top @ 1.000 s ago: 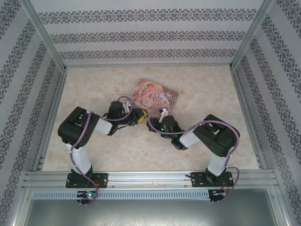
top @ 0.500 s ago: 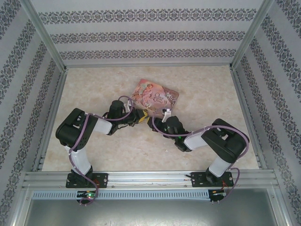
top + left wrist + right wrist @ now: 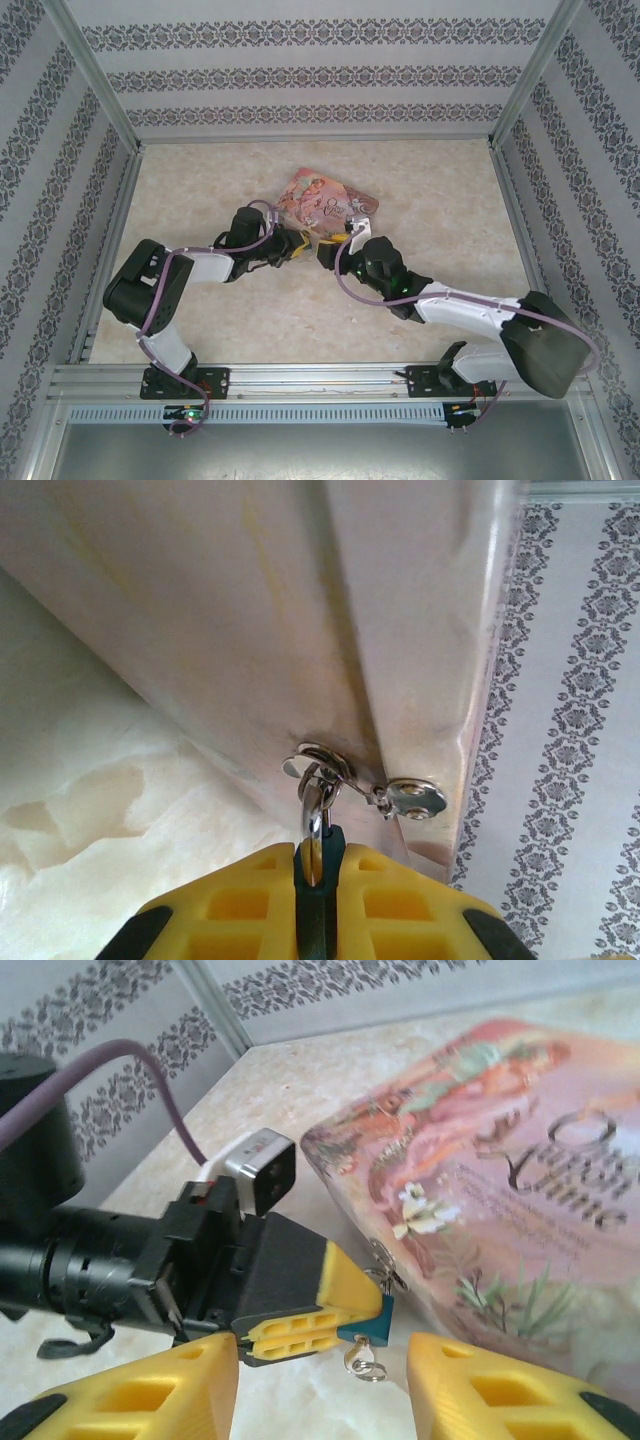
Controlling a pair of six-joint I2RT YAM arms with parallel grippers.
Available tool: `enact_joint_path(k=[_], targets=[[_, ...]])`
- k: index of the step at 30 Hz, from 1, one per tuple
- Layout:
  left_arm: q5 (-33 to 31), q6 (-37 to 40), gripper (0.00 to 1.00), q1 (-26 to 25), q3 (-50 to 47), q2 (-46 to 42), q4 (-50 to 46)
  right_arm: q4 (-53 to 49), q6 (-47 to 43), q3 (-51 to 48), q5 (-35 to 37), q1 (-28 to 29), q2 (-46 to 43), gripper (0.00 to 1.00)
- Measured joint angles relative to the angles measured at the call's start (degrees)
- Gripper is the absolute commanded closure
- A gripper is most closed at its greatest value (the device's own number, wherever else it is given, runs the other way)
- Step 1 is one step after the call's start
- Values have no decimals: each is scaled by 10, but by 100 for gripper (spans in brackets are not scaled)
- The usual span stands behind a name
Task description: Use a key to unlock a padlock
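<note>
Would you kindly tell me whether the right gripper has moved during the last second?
Yes. The right gripper has edged slightly away from the near rail, toward the pink tin.

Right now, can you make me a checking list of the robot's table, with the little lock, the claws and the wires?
Surface: pale marbled table, flat.
Job's things: the blue padlock hangs at the clasp of the pink tin. A small silvery loop dangles under it, probably the key.
Clutter: nothing seen.
Grippers: the left gripper is shut on the padlock. The right gripper is open short of the padlock and holds nothing.
Cables: a purple cable arches over the left arm, off the tin.
Surroundings: patterned walls and a metal frame rail at the near edge.
</note>
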Motion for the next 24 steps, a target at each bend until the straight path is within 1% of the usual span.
enact_joint_path(k=[4, 9, 15, 20, 24], targets=[[0, -7, 100, 0, 5, -2, -22, -53, -126, 16, 23, 26, -29, 50], [0, -18, 100, 0, 9, -11, -56, -105, -292, 20, 54, 54, -32, 50], [0, -35, 100, -1, 11, -22, -83, -151, -456, 41, 85, 77, -9, 47], [-1, -49, 100, -7, 17, -36, -108, -180, -555, 68, 106, 97, 31, 47], [-2, -57, 100, -8, 21, -48, -118, -194, -606, 86, 115, 105, 64, 47]])
